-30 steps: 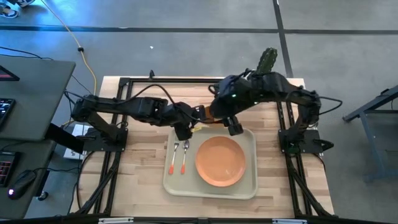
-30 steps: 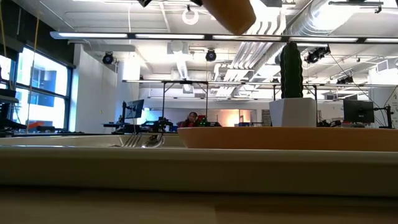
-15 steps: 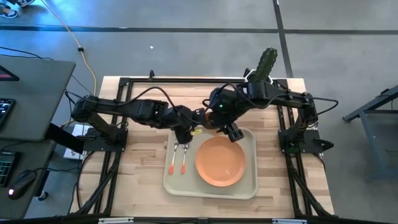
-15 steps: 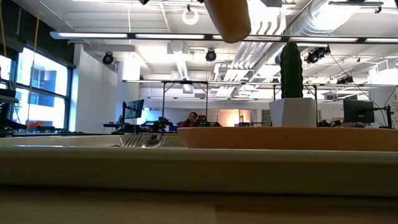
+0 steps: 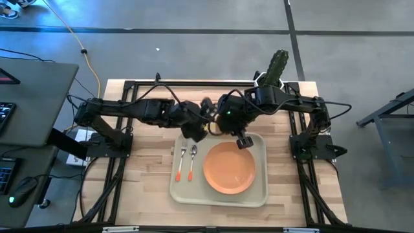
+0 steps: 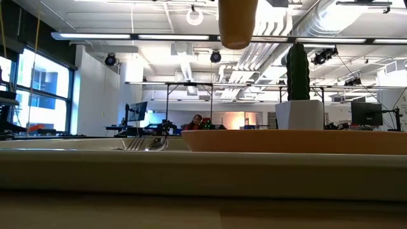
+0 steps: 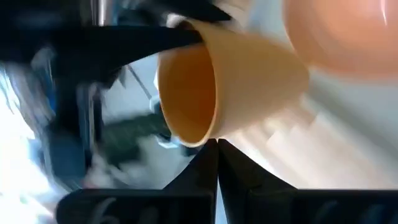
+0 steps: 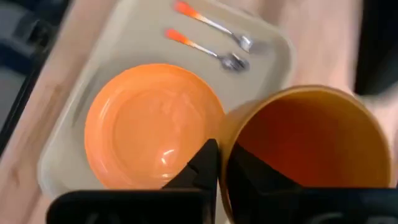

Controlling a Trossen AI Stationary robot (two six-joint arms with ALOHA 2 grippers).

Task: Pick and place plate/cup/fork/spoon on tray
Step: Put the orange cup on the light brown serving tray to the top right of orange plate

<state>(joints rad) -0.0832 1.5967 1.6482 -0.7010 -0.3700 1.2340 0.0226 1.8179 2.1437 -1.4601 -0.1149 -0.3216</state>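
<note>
Right end effector point(image 8: 217, 163) newly pinching cup point(image 8: 305, 149)

Tray point(image 5: 260, 194) sits mid-table, plate point(image 5: 229, 168) in its right part, fork point(image 5: 182, 161) and spoon point(image 5: 192, 162) side by side left; cup point(image 8: 305, 149) above its far edge.

Overhead view evenly lit, soft faint shadows under arms on wooden table point(image 5: 149, 168). Low view: bright ceiling strip lights point(image 6: 127, 36) and daylight from window point(image 6: 38, 89) on left; near tray rim point(image 6: 203, 172) out of focus, room beyond sharper. Left wrist view heavily motion-blurred, background washed out white; cup point(image 7: 230, 81) soft. Right wrist view: plate point(image 8: 152, 124) shows small glare spot, far cutlery and table blurred.
</note>
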